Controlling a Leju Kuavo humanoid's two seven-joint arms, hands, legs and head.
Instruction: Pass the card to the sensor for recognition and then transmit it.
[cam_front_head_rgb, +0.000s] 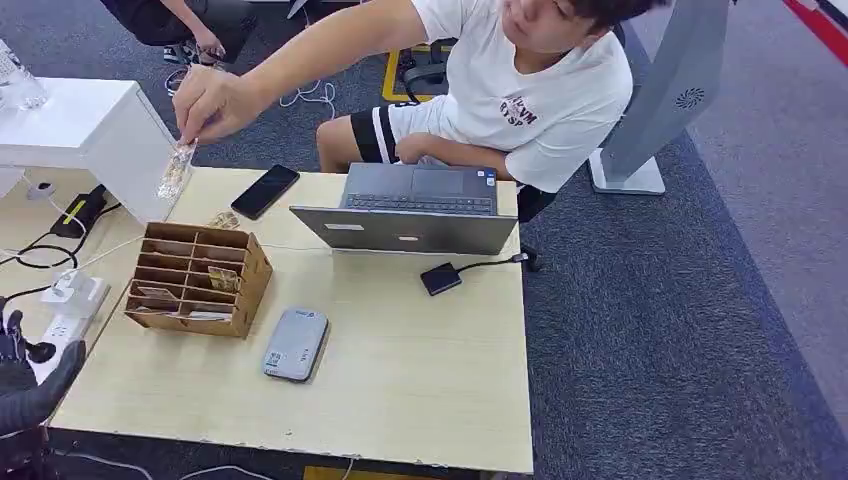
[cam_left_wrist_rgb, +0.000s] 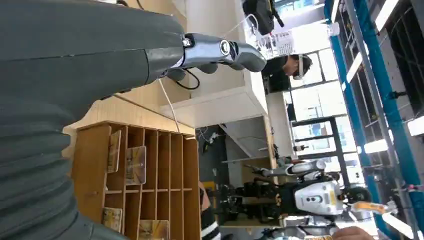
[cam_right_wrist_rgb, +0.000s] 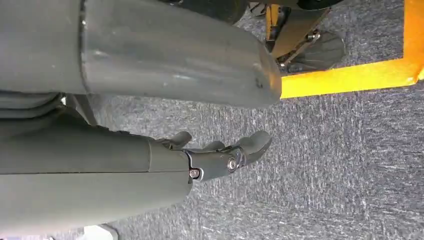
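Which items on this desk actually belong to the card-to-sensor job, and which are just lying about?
Job items:
- wooden card rack with cards in its slots
- grey sensor flat on the desk
- card held by a person's hand above the rack
- left hand, holding nothing

Lying about:
- laptop
- black phone
- small black box on a cable
- power strip

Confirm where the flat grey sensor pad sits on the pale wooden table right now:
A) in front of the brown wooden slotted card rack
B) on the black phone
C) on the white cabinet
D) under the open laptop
A: the flat grey sensor pad lies on the pale wooden table, just in front of the brown wooden slotted card rack.
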